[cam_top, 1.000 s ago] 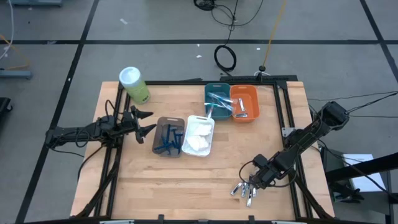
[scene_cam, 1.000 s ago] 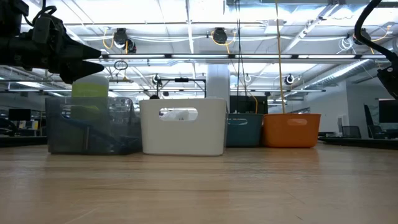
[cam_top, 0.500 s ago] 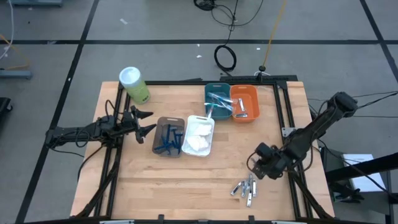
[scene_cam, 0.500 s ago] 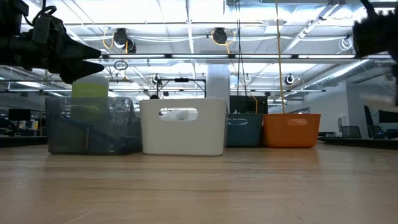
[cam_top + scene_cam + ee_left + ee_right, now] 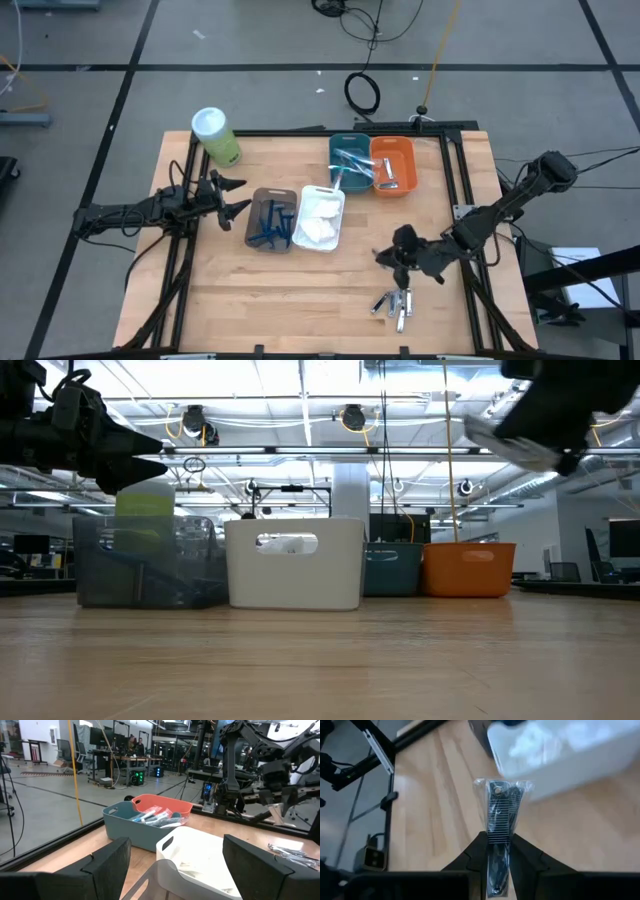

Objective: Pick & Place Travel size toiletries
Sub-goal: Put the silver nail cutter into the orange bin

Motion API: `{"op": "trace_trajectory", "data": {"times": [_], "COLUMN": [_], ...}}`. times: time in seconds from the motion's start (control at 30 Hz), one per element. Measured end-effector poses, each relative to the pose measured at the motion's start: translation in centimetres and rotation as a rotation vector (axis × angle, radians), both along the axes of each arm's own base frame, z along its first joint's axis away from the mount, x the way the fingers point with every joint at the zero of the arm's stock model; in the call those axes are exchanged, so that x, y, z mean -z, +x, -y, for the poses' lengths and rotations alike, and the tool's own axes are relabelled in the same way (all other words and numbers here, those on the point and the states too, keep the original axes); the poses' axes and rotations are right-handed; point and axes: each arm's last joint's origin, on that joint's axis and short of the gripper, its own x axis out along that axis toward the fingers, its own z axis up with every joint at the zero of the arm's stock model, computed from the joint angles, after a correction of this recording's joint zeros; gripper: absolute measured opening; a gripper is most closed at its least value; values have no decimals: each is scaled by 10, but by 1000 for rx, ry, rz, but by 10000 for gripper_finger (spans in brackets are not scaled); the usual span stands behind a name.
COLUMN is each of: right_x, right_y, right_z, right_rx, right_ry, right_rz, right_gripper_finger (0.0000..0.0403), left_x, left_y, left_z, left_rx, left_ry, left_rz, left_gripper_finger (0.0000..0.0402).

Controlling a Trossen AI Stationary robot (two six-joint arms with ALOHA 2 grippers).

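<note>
Our right hand is clamped on a wrapped nail clipper above the surface — carrying it. Next, we judge, choose a bin ahead. Left hand waits, fingers apart.

Even, bright overhead light; soft shadows — glaring ceiling lamps behind; right wrist view's background blurred

Bare table lies open between the four bins and the silvery nail clippers near the front.
</note>
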Motion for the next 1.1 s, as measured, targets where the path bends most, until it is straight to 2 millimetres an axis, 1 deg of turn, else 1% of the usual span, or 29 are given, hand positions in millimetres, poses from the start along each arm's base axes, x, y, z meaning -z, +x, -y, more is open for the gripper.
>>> {"op": "trace_trajectory", "data": {"times": [0.13,0.23,0.37,0.53,0.7,0.87,1.0,1.1], "right_x": [-1,-2,-2,-6,-11,-13,-8,-2], "right_y": [17,26,36,43,42,35,24,15], "right_z": [12,26,50,85,124,159,184,198], "right_rx": [-22,4,59,157,274,395,478,532], "right_ry": [-86,-150,-229,-308,-379,-423,-441,-437], "right_rz": [53,70,66,57,40,-12,-122,-213], "right_gripper_finger": [45,45,49,61,51,50,54,53], "left_x": [0,0,0,0,0,0,0,0], "left_y": [0,0,0,0,0,0,0,0], "left_z": [0,0,0,0,0,0,0,0], "left_rx": [0,0,0,0,0,0,0,0], "left_ry": [0,0,0,0,0,0,0,0], "left_rz": [0,0,0,0,0,0,0,0], "left_gripper_finger": [306,306,306,306,306,306,306,306]}}
